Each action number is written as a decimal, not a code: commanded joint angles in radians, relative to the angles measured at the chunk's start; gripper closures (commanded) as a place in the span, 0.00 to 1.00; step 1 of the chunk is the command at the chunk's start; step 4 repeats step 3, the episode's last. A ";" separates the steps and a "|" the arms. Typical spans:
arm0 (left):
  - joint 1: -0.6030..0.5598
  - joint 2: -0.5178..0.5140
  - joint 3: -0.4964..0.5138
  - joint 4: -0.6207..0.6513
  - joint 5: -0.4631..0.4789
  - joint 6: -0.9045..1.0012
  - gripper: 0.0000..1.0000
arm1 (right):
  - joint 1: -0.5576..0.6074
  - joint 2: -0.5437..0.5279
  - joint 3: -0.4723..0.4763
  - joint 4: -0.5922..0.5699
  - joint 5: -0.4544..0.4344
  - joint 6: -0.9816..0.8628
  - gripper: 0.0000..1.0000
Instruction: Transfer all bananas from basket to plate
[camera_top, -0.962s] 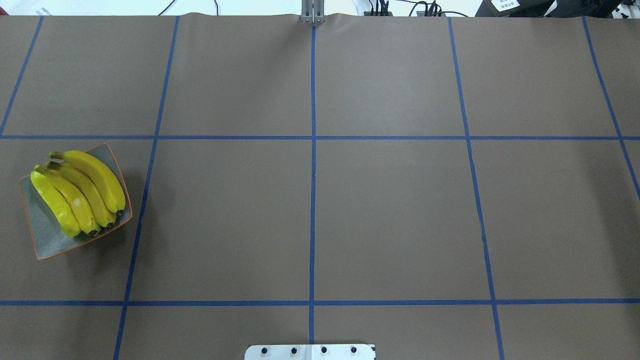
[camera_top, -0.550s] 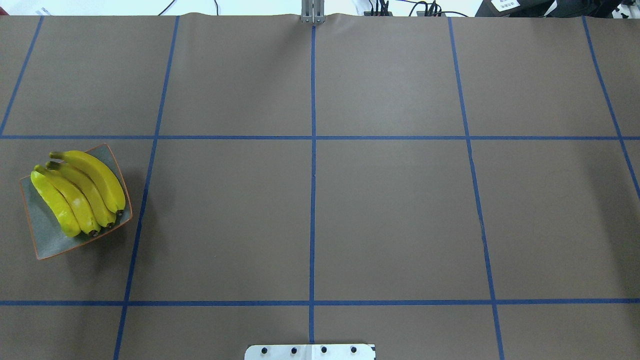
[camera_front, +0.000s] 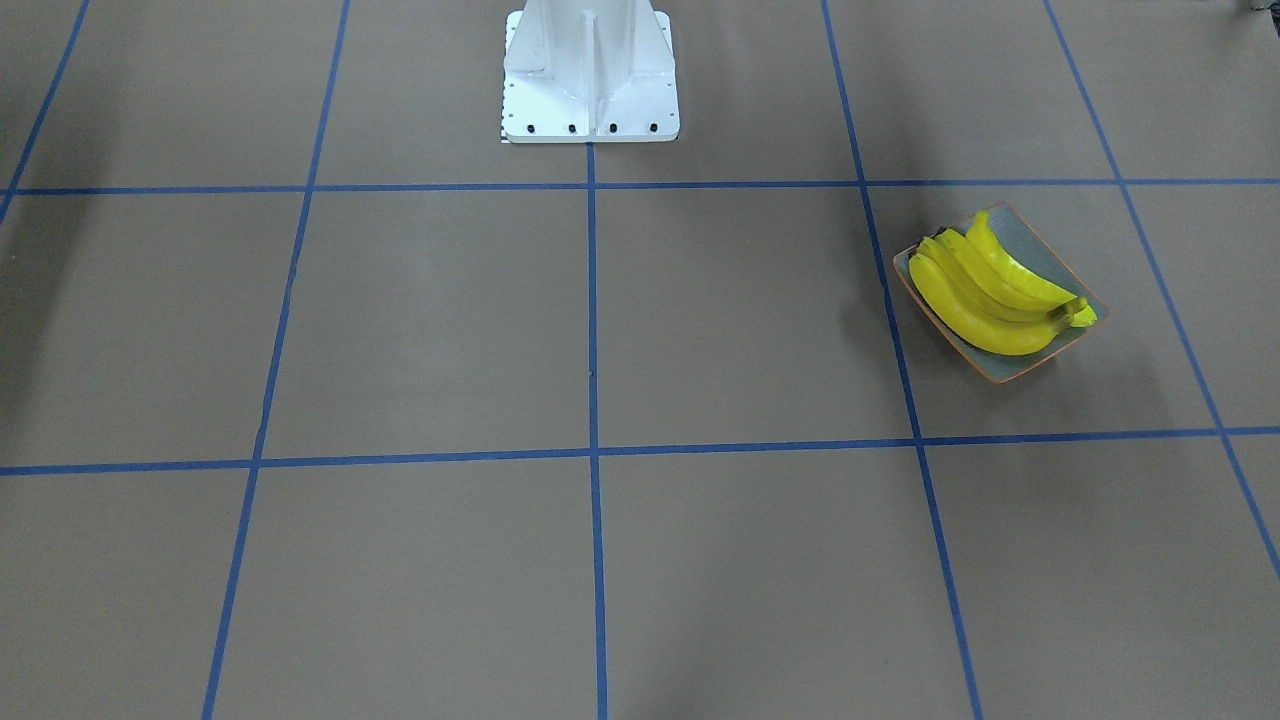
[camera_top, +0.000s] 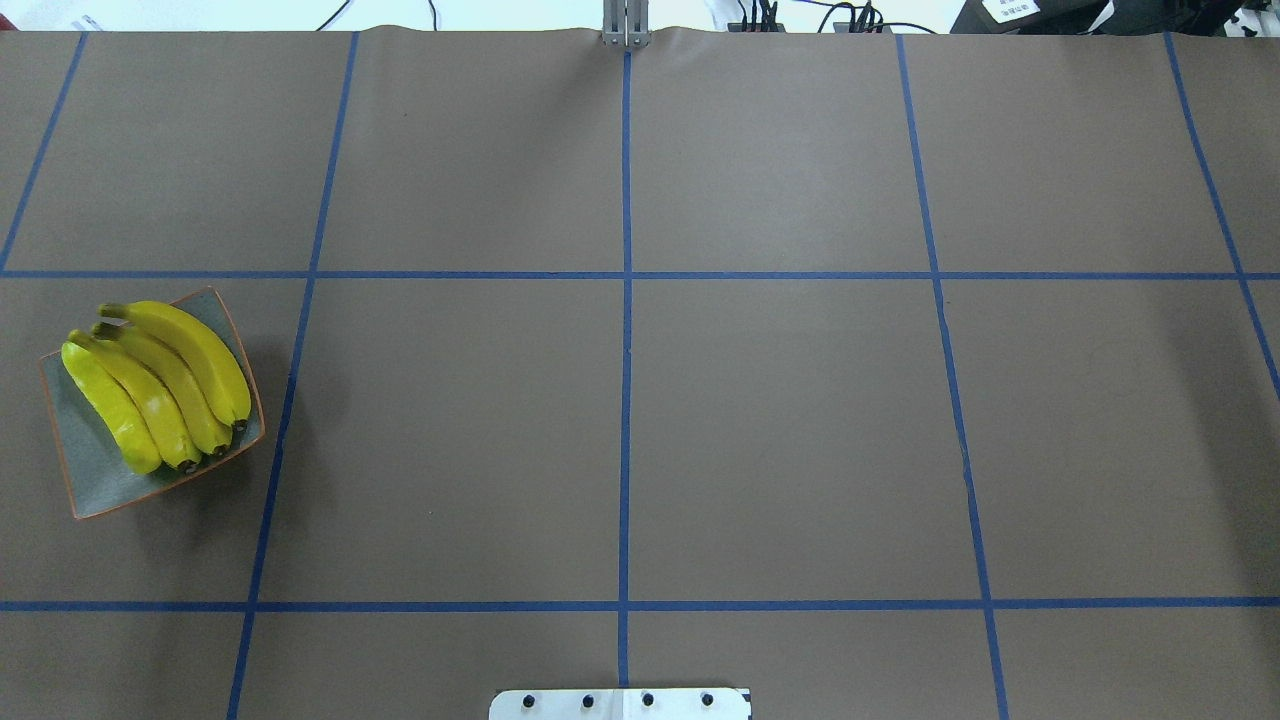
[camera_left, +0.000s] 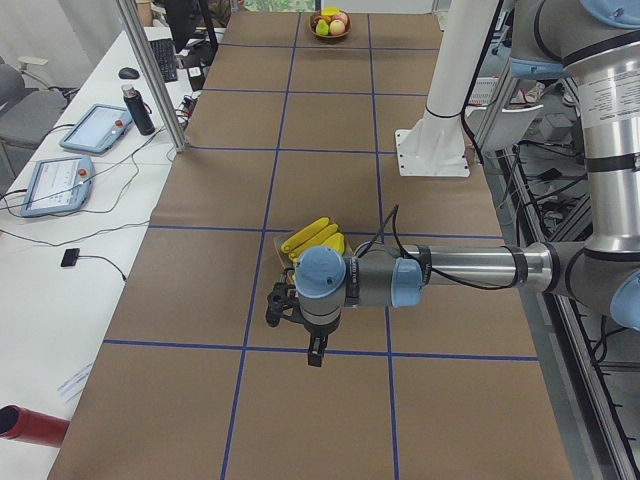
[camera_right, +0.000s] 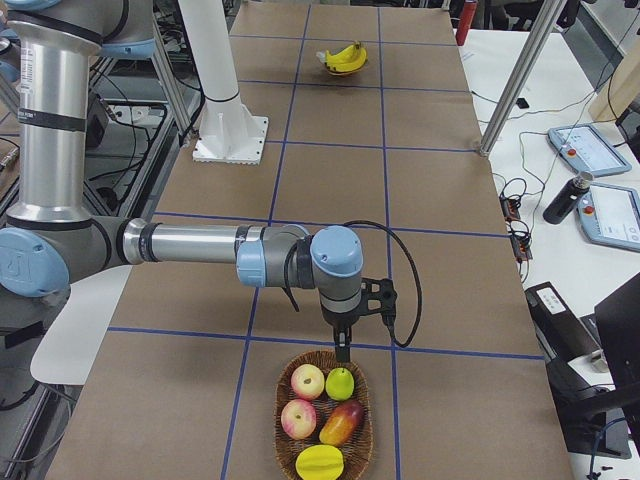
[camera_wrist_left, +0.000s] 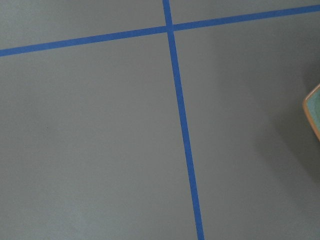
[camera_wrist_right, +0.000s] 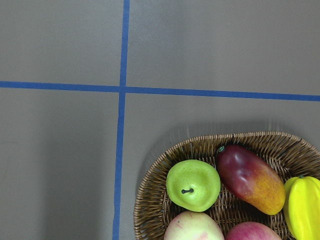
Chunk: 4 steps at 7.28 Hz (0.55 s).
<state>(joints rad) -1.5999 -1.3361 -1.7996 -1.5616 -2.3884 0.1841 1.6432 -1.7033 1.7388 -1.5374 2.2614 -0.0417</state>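
The four bright yellow, curved bananas (camera_top: 160, 385) lie side by side on the squarish blue-grey, orange-rimmed plate (camera_top: 97, 482). The left gripper (camera_left: 316, 357) hangs near the plate. The right gripper (camera_right: 343, 352) hangs near the brown wicker basket (camera_wrist_right: 150, 176). How far either gripper is open cannot be determined, but both hold nothing.

No writing can be read in any view. A white label (camera_top: 1010, 8) is seen on dark equipment beyond the table's far edge, and a printed sticker (camera_left: 612, 95) is seen on the left arm (camera_left: 600, 185). Both are too small and blurred for any letters or numbers to be made out.
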 joint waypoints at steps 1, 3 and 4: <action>0.000 0.011 -0.003 0.000 0.000 0.000 0.00 | -0.003 0.001 -0.001 0.002 0.000 -0.001 0.00; 0.000 0.012 -0.001 0.000 -0.002 -0.002 0.00 | -0.003 -0.001 -0.001 0.003 0.000 -0.001 0.00; 0.000 0.012 -0.001 0.000 -0.002 -0.002 0.00 | -0.003 -0.001 -0.001 0.003 0.000 -0.001 0.00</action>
